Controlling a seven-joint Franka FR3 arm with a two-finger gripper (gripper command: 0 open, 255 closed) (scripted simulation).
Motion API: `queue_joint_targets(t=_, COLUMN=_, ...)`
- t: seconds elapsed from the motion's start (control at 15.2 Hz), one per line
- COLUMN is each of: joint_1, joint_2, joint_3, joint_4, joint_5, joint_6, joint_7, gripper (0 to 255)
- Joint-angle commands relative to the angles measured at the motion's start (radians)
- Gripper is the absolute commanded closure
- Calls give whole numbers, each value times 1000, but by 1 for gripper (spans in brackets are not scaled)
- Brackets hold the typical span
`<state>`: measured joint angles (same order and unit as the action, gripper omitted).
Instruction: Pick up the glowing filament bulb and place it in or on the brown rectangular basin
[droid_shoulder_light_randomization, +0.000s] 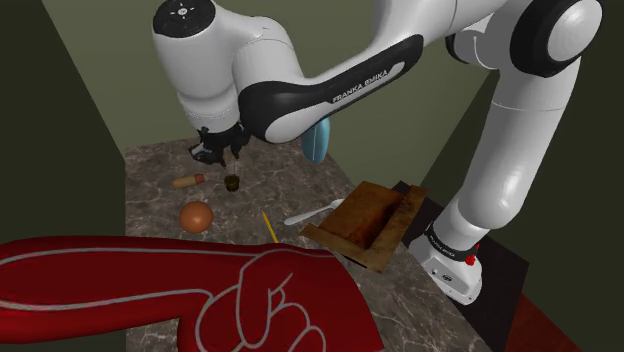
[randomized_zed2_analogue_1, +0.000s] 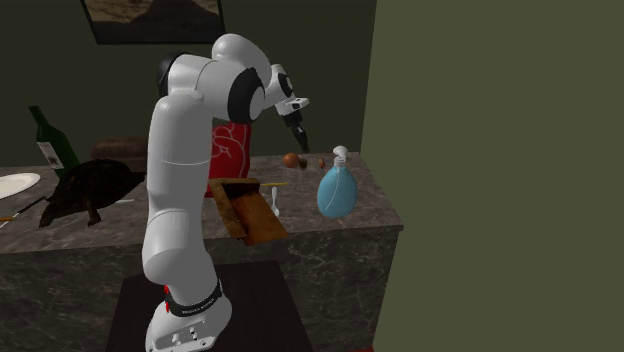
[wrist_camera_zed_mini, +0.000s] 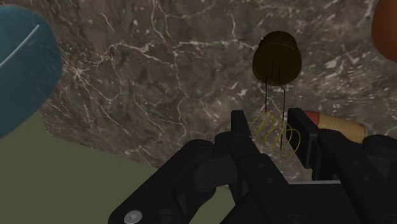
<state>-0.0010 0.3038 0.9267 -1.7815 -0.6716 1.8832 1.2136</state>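
Grasp step in hand: the claw (wrist_camera_zed_mini: 270, 125) is set open astride the filament bulb (wrist_camera_zed_mini: 275, 58) on the tabletop (wrist_camera_zed_mini: 159, 76). Closure, then lifting, is judged required next.

**A:** Here's the counter (droid_shoulder_light_randomization: 150, 165): bulb (droid_shoulder_light_randomization: 232, 182) toward the far side, short cylinder (droid_shoulder_light_randomization: 188, 181) just to its left in the shoulder view.

**B:** Ball (droid_shoulder_light_randomization: 196, 216) nearer the camera, stick (droid_shoulder_light_randomization: 268, 226) to its right, then the spoon (droid_shoulder_light_randomization: 310, 213) just beside the basin (droid_shoulder_light_randomization: 370, 225).

**A:** Basin's rightmost, beside the stand (droid_shoulder_light_randomization: 455, 270). Foam hand (droid_shoulder_light_randomization: 180, 290) lies nearest, spray bottle (droid_shoulder_light_randomization: 314, 145) at the far edge.
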Motion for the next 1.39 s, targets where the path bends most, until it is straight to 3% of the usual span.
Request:
queue_joint_targets(t=0.0, joint_1=-2, joint_2=-8, joint_3=4, joint_4=16, joint_5=10, joint_6=-18, joint_7=-13, gripper=255)
queue_joint_targets(t=1.32, joint_1=18, joint_2=-43, joint_3=27, joint_4=243, joint_5=67, joint_6=-238, joint_7=-126, gripper=255)
